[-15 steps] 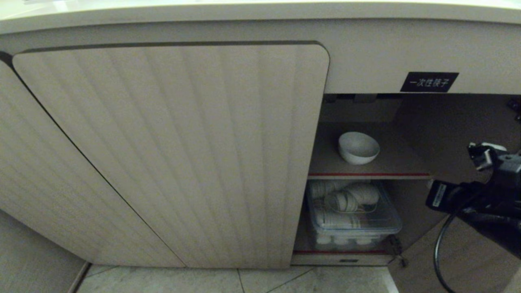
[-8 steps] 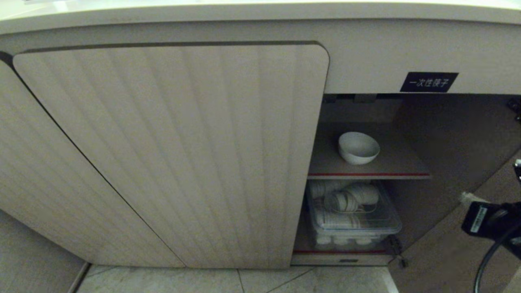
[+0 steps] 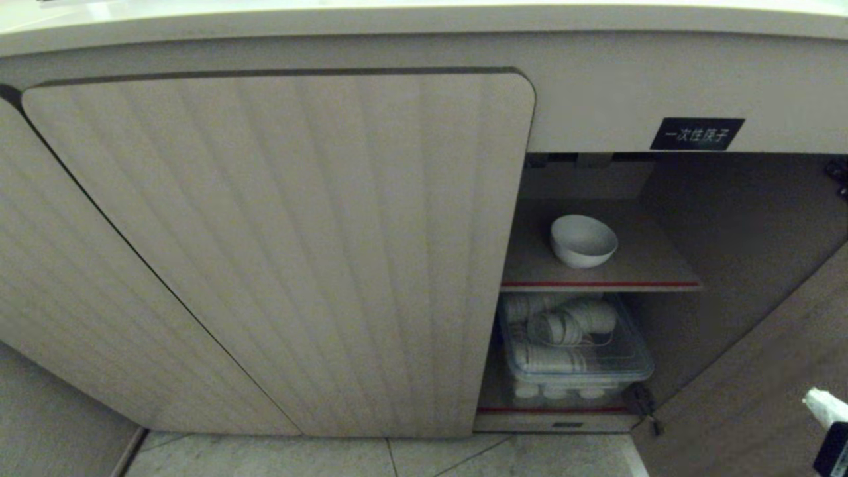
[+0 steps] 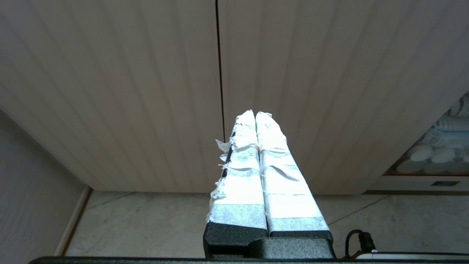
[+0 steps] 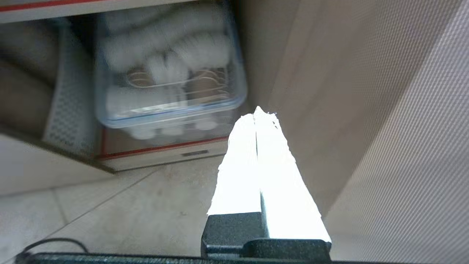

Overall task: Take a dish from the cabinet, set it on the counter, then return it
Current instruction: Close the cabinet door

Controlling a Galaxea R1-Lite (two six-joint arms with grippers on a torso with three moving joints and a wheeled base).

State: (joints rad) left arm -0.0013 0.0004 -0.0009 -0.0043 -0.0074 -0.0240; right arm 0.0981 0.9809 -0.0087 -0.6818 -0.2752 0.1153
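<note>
Cabinet (image 3: 278, 252) right side stands open. Bowl (image 3: 583, 240) sits upright on the red-edged shelf (image 3: 599, 284), alone. Below it, a clear plastic box (image 3: 573, 358) of white crockery, blurred, possibly cups. Counter (image 3: 424, 20) edge runs along the top. Right gripper (image 5: 257, 114) low beside the open door (image 3: 748, 391), near the floor (image 5: 121, 205), fingers pressed together, empty. Left gripper (image 4: 255, 115) clenched, empty, facing the closed doors.
</note>
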